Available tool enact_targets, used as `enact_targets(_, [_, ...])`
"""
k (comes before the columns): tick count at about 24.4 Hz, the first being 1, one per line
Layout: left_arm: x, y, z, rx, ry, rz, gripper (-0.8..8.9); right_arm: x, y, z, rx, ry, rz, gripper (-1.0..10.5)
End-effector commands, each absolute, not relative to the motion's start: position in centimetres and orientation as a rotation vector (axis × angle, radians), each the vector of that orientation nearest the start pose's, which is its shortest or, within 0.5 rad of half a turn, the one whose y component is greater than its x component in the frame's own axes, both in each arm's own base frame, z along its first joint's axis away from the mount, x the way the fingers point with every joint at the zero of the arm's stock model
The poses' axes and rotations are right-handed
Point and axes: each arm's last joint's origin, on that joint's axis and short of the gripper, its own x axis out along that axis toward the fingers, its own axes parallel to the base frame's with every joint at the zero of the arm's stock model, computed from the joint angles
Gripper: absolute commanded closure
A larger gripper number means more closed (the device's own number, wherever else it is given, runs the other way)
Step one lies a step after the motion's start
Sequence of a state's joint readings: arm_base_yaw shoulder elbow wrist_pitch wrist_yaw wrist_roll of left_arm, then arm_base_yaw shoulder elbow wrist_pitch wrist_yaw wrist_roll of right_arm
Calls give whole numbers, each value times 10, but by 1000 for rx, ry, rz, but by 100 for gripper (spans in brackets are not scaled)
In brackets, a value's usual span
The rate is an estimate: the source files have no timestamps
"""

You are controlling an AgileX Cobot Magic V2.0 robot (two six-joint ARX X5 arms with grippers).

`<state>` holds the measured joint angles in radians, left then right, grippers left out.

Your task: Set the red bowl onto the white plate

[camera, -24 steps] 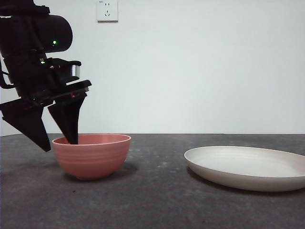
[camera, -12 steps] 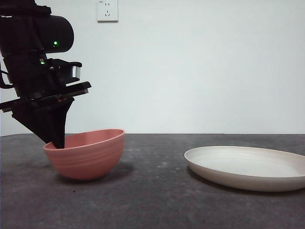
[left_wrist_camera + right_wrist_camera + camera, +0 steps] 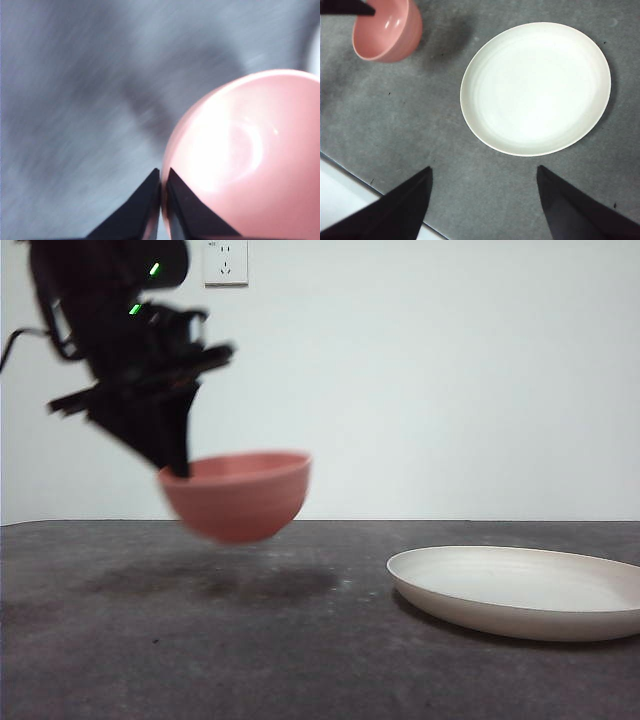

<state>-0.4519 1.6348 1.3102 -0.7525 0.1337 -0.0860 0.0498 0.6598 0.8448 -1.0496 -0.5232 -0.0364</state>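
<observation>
- The left tool [image 3: 180,468] was clamped tight on the near rim of the red bowl [image 3: 240,495], which hung clear above the worktop [image 3: 300,660].
- The white plate [image 3: 520,590] lay well apart from that tool.
- The right tool [image 3: 485,200] was spread wide, holding nothing, above the plate.

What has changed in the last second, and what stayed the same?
The left gripper closed on the rim of the red bowl, tipped it, then lifted it off the table and carried it toward the white plate. The plate has not moved. The right gripper waits open above.
</observation>
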Motion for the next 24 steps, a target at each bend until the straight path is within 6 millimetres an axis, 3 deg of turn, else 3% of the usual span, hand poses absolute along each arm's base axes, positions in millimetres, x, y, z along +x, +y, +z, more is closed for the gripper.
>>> enact_targets(1, [296, -171, 285, 96, 1010, -547, 797, 102, 20, 305, 175, 819, 550, 615])
enact_targets(3, [291, -190, 295, 95, 963, -596, 797, 103, 20, 306, 187, 810, 545, 615])
enact_targets(6, [288, -215, 293, 87, 924, -650, 797, 104, 20, 307, 192, 796, 542, 615])
enact_targets(18, [319, -321, 225, 178, 1040, -752, 797, 104, 20, 307, 201, 799, 536, 615])
enact_targets(24, [319, -343, 203, 219, 1100, -767, 797, 104, 20, 307, 198, 799, 529, 615])
